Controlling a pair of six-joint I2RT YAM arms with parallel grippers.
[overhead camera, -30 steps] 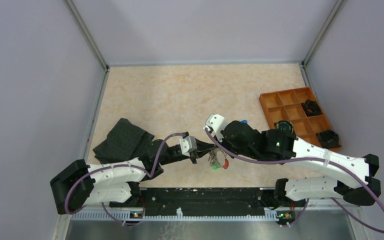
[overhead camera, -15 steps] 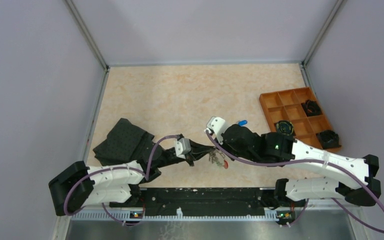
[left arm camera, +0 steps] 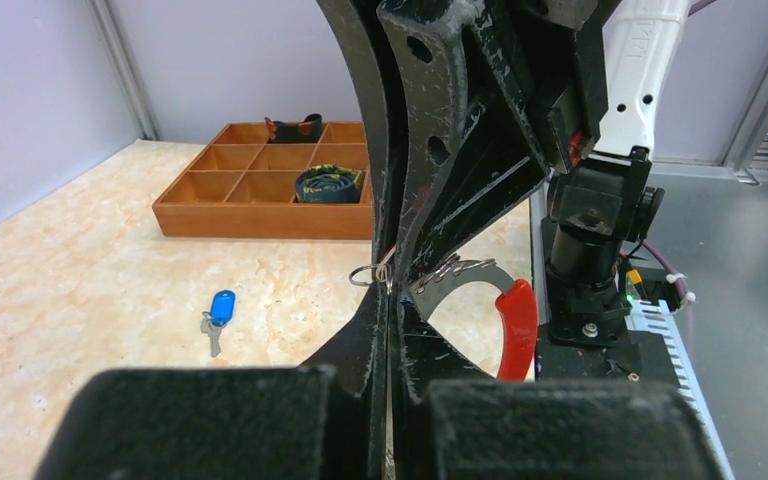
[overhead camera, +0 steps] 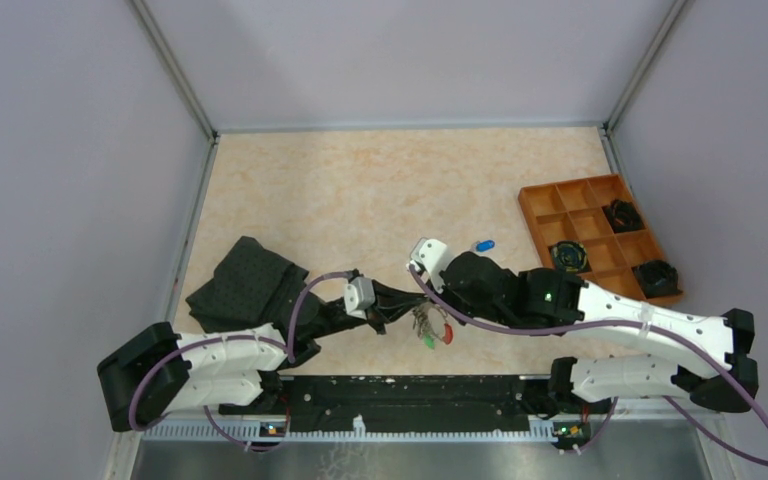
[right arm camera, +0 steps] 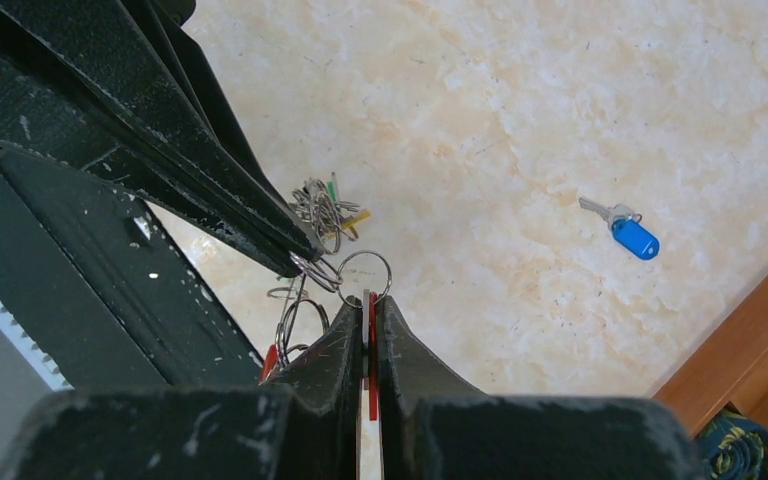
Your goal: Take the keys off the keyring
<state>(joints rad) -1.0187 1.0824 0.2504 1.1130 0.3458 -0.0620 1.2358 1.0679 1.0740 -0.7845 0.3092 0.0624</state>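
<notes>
One blue key [overhead camera: 483, 245] lies freed on the tabletop [overhead camera: 360, 190]; other keys [overhead camera: 430, 333] hang on the keyring [left arm camera: 515, 325], held between left tool [left arm camera: 388, 285], pinched shut on their loops, and right tool [right arm camera: 368, 300], clamped on its red sleeve

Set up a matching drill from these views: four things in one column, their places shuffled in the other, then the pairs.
Things:
1 keyring
2 blue key
3 orange tray
4 black cloth

Places:
A lying alone on the bare table
B at the table's right side
C at the table's left side
D lifted, with keys dangling from it

Pairs: 1-D, 2-A, 3-B, 4-C
</notes>
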